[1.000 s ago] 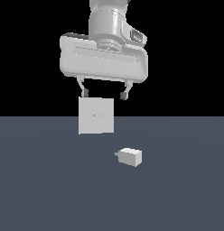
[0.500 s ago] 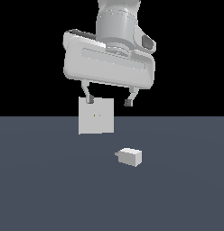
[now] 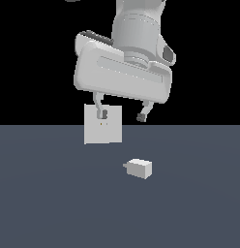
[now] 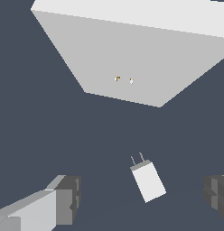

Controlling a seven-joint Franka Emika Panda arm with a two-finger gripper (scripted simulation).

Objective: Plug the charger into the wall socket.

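Observation:
The charger (image 3: pixel 139 168) is a small white block lying on the dark floor, its prong stub pointing to the exterior view's left. In the wrist view the charger (image 4: pixel 148 180) shows two thin prongs aimed toward the wall socket (image 4: pixel 132 58). The wall socket (image 3: pixel 103 131) is an upright white square plate with two tiny yellowish holes, standing behind and to the exterior view's left of the charger. My gripper (image 3: pixel 122 116) hangs open above the floor, higher than the charger, with nothing between its fingers (image 3: pixel 102 114).
The dark grey floor (image 3: pixel 54 203) stretches around both objects. A black background fills the upper half of the exterior view.
The gripper has come down and moved toward the camera, looming larger. Its fingers now overlap the top of the socket plate. Charger and socket have not moved.

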